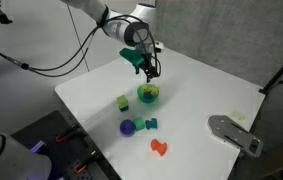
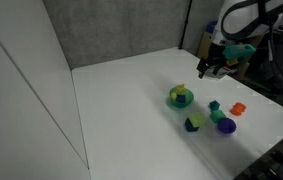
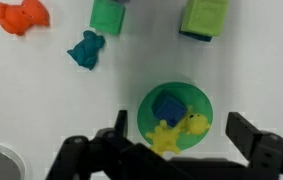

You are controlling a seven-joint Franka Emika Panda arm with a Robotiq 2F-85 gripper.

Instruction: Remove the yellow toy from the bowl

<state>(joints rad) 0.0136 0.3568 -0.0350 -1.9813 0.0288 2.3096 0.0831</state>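
A small round green bowl (image 3: 176,118) sits on the white table; it also shows in both exterior views (image 1: 149,95) (image 2: 181,97). Inside it lie a yellow toy (image 3: 177,131) shaped like a small figure and a blue block (image 3: 166,105). My gripper (image 3: 181,135) is open and hovers above the bowl, its fingers to either side of the bowl in the wrist view. In the exterior views the gripper (image 1: 147,67) (image 2: 210,68) hangs well above the table, apart from the bowl.
Around the bowl lie a lime-green block (image 1: 123,102), a purple ball (image 1: 127,127), a teal piece (image 1: 150,124), an orange piece (image 1: 159,147) and a green-and-blue block (image 2: 192,123). A grey flat object (image 1: 233,133) lies near the table's edge.
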